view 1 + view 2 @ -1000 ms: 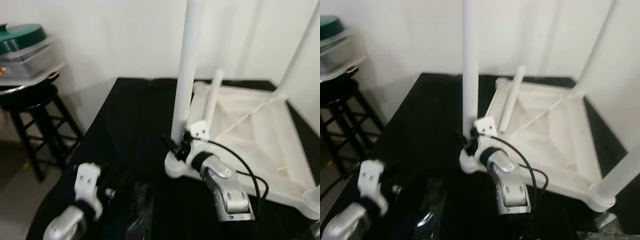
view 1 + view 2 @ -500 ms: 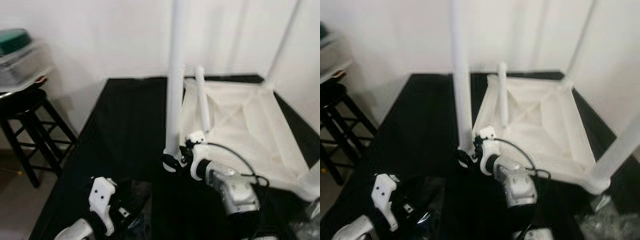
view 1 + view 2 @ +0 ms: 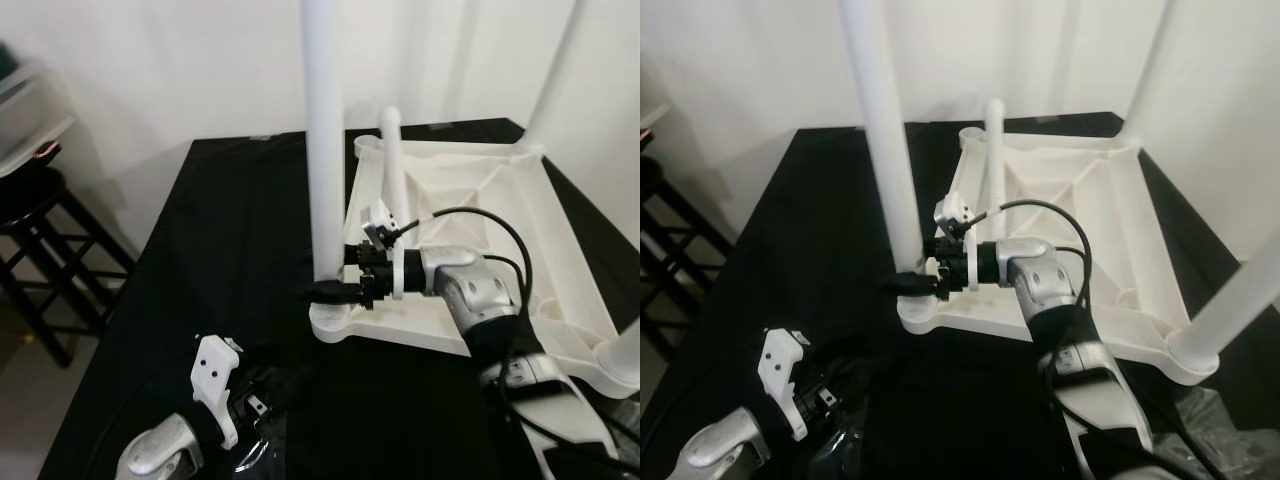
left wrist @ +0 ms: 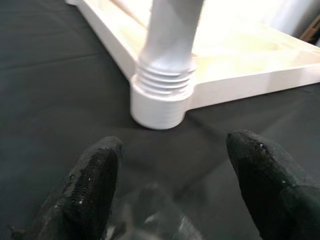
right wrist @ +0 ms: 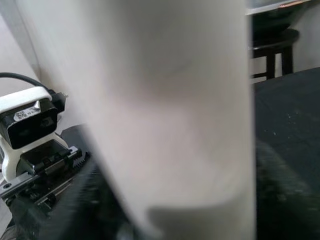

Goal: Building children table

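Low on the near-left table leg (image 3: 325, 150), the right gripper (image 3: 335, 288) has its two black fingers closed around the white tube just above the threaded end, where the leg meets the corner socket (image 4: 159, 102) of the upturned white tabletop (image 3: 480, 200). That leg stands upright, its long axis vertical, rising out of the top of the head views. The tabletop lies underside up on a black cloth (image 3: 230, 230), with another upright leg at its far right corner (image 3: 555, 80), one at the near right corner (image 3: 1230, 310), and a shorter white leg (image 3: 393, 165) tilted near the far left corner. The left gripper (image 4: 175, 185) hangs low near the front of the cloth, fingers (image 4: 92, 180) spread wide and holding nothing, pointed at the socket. A black stool (image 3: 40, 230) stands at the left.
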You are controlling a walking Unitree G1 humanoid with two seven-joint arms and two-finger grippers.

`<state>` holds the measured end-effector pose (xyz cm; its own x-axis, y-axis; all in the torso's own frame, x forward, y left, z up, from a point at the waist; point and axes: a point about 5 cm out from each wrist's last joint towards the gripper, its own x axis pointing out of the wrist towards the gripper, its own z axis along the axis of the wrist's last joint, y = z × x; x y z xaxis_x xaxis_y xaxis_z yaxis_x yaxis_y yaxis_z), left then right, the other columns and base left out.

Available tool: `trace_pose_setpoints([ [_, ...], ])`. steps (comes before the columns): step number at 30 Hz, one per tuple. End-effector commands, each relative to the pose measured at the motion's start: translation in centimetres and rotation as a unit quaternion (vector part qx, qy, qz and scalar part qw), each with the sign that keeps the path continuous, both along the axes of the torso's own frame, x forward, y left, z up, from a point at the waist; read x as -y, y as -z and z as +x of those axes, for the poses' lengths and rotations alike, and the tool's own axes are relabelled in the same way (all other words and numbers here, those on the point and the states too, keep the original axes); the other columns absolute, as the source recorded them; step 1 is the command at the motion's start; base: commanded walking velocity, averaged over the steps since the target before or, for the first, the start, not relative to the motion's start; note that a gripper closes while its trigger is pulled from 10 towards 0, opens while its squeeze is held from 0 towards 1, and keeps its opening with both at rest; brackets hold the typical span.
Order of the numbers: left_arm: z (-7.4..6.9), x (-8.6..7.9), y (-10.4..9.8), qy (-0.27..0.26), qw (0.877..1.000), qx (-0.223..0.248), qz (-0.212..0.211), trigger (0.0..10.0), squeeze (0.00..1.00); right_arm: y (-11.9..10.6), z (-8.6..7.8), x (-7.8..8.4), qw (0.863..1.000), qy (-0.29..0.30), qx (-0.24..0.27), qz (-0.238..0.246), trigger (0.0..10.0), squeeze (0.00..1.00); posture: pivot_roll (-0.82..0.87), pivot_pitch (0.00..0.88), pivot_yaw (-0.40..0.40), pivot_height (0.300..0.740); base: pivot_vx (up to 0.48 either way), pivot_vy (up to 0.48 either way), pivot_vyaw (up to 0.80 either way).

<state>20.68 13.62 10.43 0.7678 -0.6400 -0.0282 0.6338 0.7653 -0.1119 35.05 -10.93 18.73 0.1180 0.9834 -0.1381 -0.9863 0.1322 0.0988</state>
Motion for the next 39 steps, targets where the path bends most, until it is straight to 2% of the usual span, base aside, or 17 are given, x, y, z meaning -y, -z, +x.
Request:
trace_pose_setpoints([
  [1, 0.0, 0.0, 0.4, -0.002, 1.000, -0.012, -0.001, 10.0, 0.00, 0.3, -0.3, -0.7, 0.999, -0.047, -0.011, -0.004, 0.0, 0.00, 0.05, 0.000, 0.017, 0.740, 0.000, 0.000, 0.00],
  [9, 0.0, 0.2, 0.5, 0.004, 1.000, -0.016, -0.009, 10.0, 0.00, 1.5, -0.4, 0.0, 0.998, -0.064, -0.018, -0.017, 0.0, 0.00, 0.04, 0.000, 0.017, 0.740, 0.000, 0.000, 0.00],
  [14, -0.3, 0.2, 0.4, 0.005, 1.000, -0.017, -0.014, 10.0, 0.00, 3.1, -1.4, 1.3, 1.000, -0.017, -0.013, -0.016, 0.0, 0.00, 0.01, 0.003, 0.028, 0.740, 0.000, 0.000, 0.00],
  [16, -0.4, 0.1, 0.3, 0.008, 1.000, -0.020, -0.019, 10.0, 0.00, 4.5, -2.3, 0.2, 0.997, 0.082, -0.003, -0.017, 0.0, 0.00, 0.00, 0.014, 0.023, 0.740, 0.000, 0.000, 0.00],
  [17, -0.4, 0.1, 0.3, 0.008, 1.000, -0.020, -0.019, 10.0, 0.00, 4.5, -2.3, 0.2, 0.997, 0.082, -0.003, -0.017, 0.0, 0.00, 0.00, 0.014, 0.023, 0.740, 0.000, 0.000, 0.00],
  [18, -0.5, 0.0, 0.3, 0.009, 1.000, -0.021, -0.021, 10.0, 0.00, 7.3, -3.9, -1.6, 0.970, 0.234, -0.063, -0.018, 0.0, 0.00, -0.01, 0.035, 0.029, 0.740, 0.000, 0.000, 0.00],
  [19, -0.5, -0.2, 0.1, 0.009, 0.999, -0.023, -0.025, 10.0, 0.00, 8.5, -6.1, -3.1, 0.949, 0.303, -0.076, -0.035, 0.0, 0.00, -0.03, 0.046, 0.039, 0.740, 0.000, 0.000, 0.00],
  [24, -0.4, -0.3, 0.1, 0.009, 0.999, -0.023, -0.025, 10.0, 0.00, 8.5, -6.5, -3.4, 0.949, 0.304, -0.072, -0.037, 0.0, 0.00, -0.03, 0.046, 0.039, 0.740, 0.000, 0.000, 0.00],
  [25, -0.4, -0.2, 0.1, 0.009, 0.999, -0.025, -0.030, 10.0, 0.00, 9.1, -5.6, -2.7, 0.943, 0.315, -0.101, -0.036, 0.0, 0.00, -0.01, 0.037, 0.022, 0.740, 0.000, 0.000, 0.00],
  [27, -0.5, -0.3, 0.0, 0.006, 0.999, -0.027, -0.034, 10.0, 0.00, 9.5, -5.4, -2.7, 0.941, 0.313, -0.121, -0.032, 0.0, 0.00, -0.01, 0.044, 0.022, 0.740, 0.000, 0.000, 0.00],
  [33, -0.4, -0.4, 0.0, -0.005, 0.999, -0.026, -0.038, 10.0, 0.00, 9.2, -5.8, -2.6, 0.936, 0.329, -0.125, -0.027, 0.0, 0.00, -0.02, 0.045, 0.023, 0.740, 0.000, 0.000, 0.00],
  [34, -0.4, -0.4, 0.0, -0.001, 0.999, -0.030, -0.039, 10.0, 0.00, 8.9, -6.0, -2.7, 0.930, 0.345, -0.123, -0.033, 3.6, 0.00, -0.02, 0.043, 0.024, 0.740, 0.000, 0.000, 0.00],
  [35, -0.4, -0.4, 0.0, 0.002, 0.999, -0.032, -0.040, 10.0, 0.00, 8.7, -6.2, -2.7, 0.925, 0.357, -0.122, -0.038, 3.6, 0.00, -0.02, 0.043, 0.024, 0.740, 0.000, 0.000, 0.00],
  [36, -0.4, -0.4, 0.0, 0.004, 0.999, -0.034, -0.040, 10.0, 0.00, 8.2, -6.2, -2.8, 0.928, 0.351, -0.123, -0.026, 10.0, 1.00, -0.02, 0.042, 0.026, 0.740, 0.000, 0.000, 0.00],
  [37, -0.4, -0.4, 0.0, 0.005, 0.999, -0.035, -0.040, 10.0, 0.00, 7.8, -6.1, -2.8, 0.931, 0.344, -0.124, -0.016, 10.0, 1.00, -0.02, 0.042, 0.026, 0.740, 0.000, 0.000, 0.00],
  [38, -0.3, -0.4, 0.0, 0.006, 0.999, -0.036, -0.040, 10.0, 0.00, 7.2, -6.0, -2.9, 0.941, 0.317, -0.120, -0.006, 10.0, 1.00, -0.01, 0.038, 0.026, 0.740, 0.000, 0.000, 0.00],
  [39, -0.3, -0.4, 0.0, 0.006, 0.999, -0.036, -0.040, 10.0, 0.00, 7.2, -6.0, -2.9, 0.941, 0.317, -0.120, -0.006, 10.0, 1.00, -0.01, 0.038, 0.026, 0.740, 0.000, 0.000, 0.00],
])
